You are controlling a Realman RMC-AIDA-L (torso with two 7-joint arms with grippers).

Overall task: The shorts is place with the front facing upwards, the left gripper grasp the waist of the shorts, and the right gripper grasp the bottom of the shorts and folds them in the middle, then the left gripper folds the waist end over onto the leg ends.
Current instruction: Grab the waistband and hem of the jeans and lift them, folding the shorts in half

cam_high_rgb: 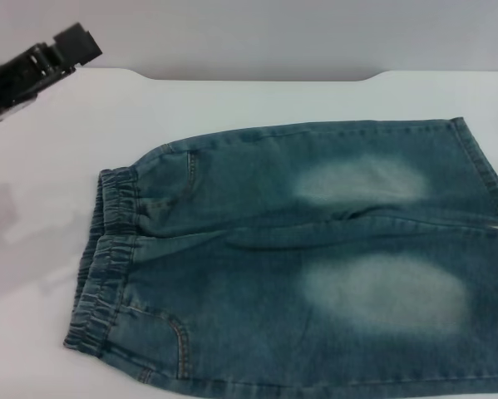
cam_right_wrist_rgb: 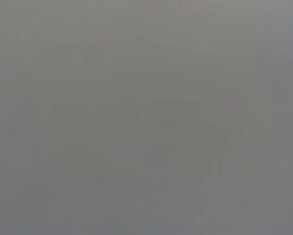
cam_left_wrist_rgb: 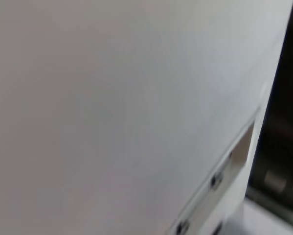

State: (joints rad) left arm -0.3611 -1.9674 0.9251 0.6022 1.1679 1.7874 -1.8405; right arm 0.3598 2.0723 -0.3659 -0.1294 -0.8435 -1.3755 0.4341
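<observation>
The shorts [cam_high_rgb: 298,266] lie flat on the white table [cam_high_rgb: 257,104] in the head view, front up, with two pale faded patches showing. The waist of the shorts [cam_high_rgb: 107,249], a gathered elastic band, is the left end. The bottom of the shorts [cam_high_rgb: 481,166], the stitched leg hems, reaches the picture's right edge. The left gripper [cam_high_rgb: 70,46] is raised at the far left, above the table's back corner and well apart from the waist. The right gripper is out of view. Neither wrist view shows the shorts.
The table's back edge [cam_high_rgb: 257,76] runs below a grey wall. Bare white table lies to the left of and behind the shorts. The left wrist view shows a pale wall panel [cam_left_wrist_rgb: 112,98] and a side rail with screws [cam_left_wrist_rgb: 214,181].
</observation>
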